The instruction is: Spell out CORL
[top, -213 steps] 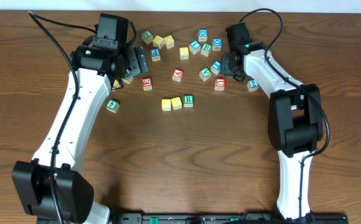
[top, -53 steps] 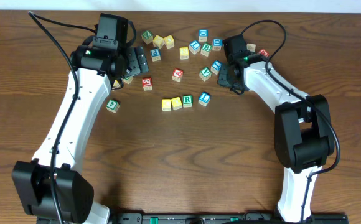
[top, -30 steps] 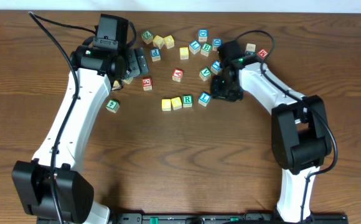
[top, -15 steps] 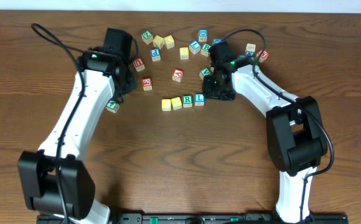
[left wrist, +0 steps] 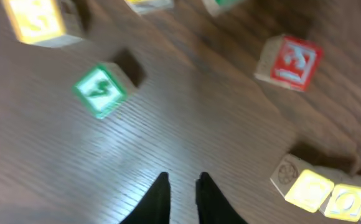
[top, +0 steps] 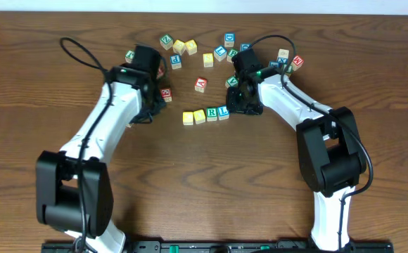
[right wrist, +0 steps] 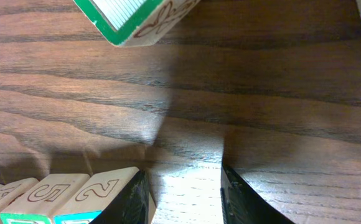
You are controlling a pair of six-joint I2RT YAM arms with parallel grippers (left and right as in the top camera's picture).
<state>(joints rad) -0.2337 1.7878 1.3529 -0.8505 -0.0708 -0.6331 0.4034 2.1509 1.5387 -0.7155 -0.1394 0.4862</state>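
We observed the block row [top: 205, 114] beside the part-open right hand [right wrist: 183, 186] (empty); left hand [left wrist: 182, 178] was nearly closed, empty.

the left gripper [left wrist: 182, 198] hangs over the dark brown wooden worktop [left wrist: 187, 124]. its two black fingers [left wrist: 157, 200] stand almost together, with a thin strip of wood grain between them and nothing held. ahead of them to the left lies a green-faced wooden cube [left wrist: 99, 91], and beyond that a blurred yellow-faced wooden cube [left wrist: 37, 22]. ahead to the right sits a red-faced wooden cube [left wrist: 289, 61]. near the fingers on the right, two pale yellow-faced wooden cubes [left wrist: 309, 188] touch side by side, with faint rounded letters on top.
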